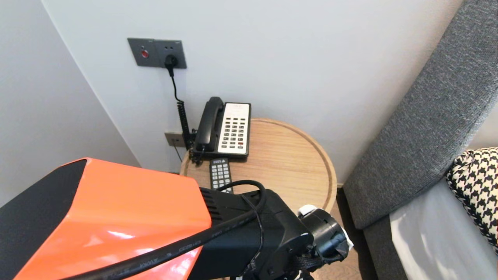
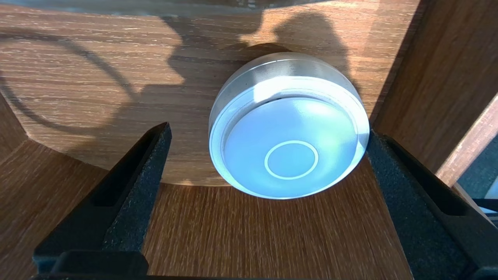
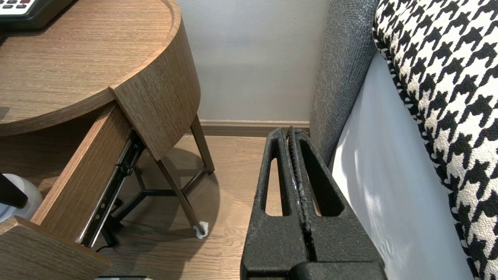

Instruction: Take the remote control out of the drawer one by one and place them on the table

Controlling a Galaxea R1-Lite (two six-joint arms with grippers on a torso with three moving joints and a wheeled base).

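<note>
One black-and-white telephone (image 1: 225,126) is sitting at the back-left edge of the round wooden counter (image 1: 295,155). The left pincer (image 2: 268,132) is gaping wide around a silvery-white round disc (image 2: 290,151) in the wooden drawer (image 2: 78,58), gripping nothing. The right pincer (image 3: 291,130) is hanging closed, empty, beside the grey headboard (image 3: 342,58).

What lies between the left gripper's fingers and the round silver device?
Left wrist view: the open left gripper straddles the round silver device. Only bare wood separates it from one finger; the other finger stands right at its rim, contact unclear.
</note>
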